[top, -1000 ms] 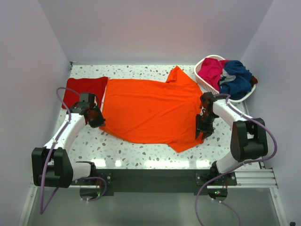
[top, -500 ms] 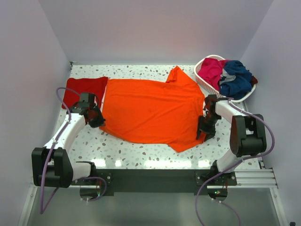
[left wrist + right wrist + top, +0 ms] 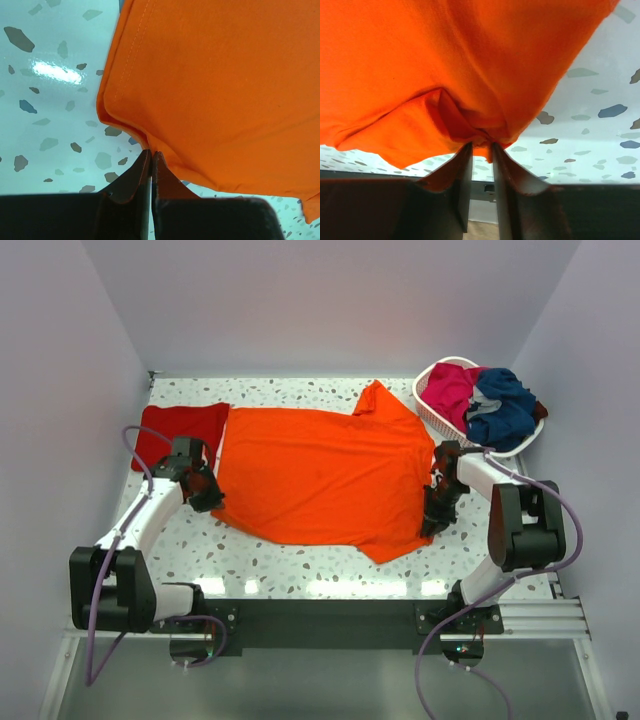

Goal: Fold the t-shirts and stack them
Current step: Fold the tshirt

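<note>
A large orange t-shirt (image 3: 320,475) lies spread flat across the middle of the table. My left gripper (image 3: 207,492) is shut on its near left hem corner; the wrist view shows the jaws pinched together on the orange edge (image 3: 145,142). My right gripper (image 3: 433,522) is closing on a bunched fold of the shirt's right side near the sleeve (image 3: 480,135). A darker red t-shirt (image 3: 180,428) lies folded at the far left, beside the orange one. Magenta (image 3: 452,390) and navy (image 3: 505,405) t-shirts sit in the basket.
A white basket (image 3: 430,412) stands at the far right corner, close behind my right arm. The speckled table (image 3: 300,560) shows along the near edge. Walls close in on the left, back and right.
My right gripper has shifted slightly right and settled onto the shirt's right edge. The left gripper and the shirt have barely moved.
</note>
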`<action>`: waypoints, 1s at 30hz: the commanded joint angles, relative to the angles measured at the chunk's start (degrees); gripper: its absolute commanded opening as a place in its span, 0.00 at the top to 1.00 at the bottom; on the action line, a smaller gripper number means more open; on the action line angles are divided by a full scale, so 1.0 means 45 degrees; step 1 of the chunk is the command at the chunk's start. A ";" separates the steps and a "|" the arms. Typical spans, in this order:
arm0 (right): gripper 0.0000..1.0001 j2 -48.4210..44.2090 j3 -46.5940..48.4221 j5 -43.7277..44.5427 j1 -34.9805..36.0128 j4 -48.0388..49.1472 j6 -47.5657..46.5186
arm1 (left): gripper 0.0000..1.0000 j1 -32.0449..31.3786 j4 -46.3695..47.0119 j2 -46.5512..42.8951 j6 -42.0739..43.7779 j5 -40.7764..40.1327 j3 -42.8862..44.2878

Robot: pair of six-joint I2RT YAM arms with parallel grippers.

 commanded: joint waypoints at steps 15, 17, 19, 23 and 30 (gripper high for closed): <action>0.99 -0.1409 0.1868 -0.0340 -0.0003 -0.2599 -0.0426 | 1.00 0.0087 -0.0097 -0.0282 0.0064 -0.0302 0.0816; 0.99 -0.1410 0.2101 -0.0340 -0.0003 -0.2911 -0.0679 | 1.00 0.0087 -0.0195 -0.0399 0.0025 -0.0341 0.0796; 1.00 -0.1429 0.2433 -0.0417 0.0016 -0.3242 -0.0855 | 1.00 0.0087 -0.0331 -0.0633 0.0005 -0.0419 0.0816; 1.00 -0.1878 0.2864 -0.0807 0.0016 -0.3517 -0.0661 | 1.00 0.0087 -0.0644 -0.0888 0.0121 -0.0478 0.1010; 1.00 -0.2971 0.3294 -0.1356 0.0134 -0.3966 0.0157 | 1.00 0.0087 -0.1190 -0.1551 0.0493 -0.0263 0.1031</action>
